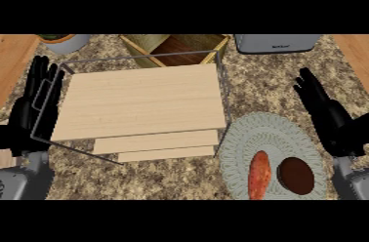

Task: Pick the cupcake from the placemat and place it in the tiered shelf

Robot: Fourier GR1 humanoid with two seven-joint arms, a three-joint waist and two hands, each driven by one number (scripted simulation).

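The cupcake [296, 175] shows as a dark brown round top on the pale round placemat [270, 133] at the lower right. An orange-red sweet potato [259, 175] lies just left of it on the same mat. The tiered shelf [140, 102] of light wood boards in a thin metal frame fills the middle left. My right hand [328, 116] stands open at the right edge, fingers up, just right of the placemat. My left hand [32, 107] stands open at the left edge, beside the shelf's frame. Neither hand holds anything.
A wooden box [176, 48] with dividers sits behind the shelf. A grey appliance [277, 42] stands at the back right and a pot with a plant [65, 41] at the back left. Speckled counter [180, 175] shows in front of the shelf.
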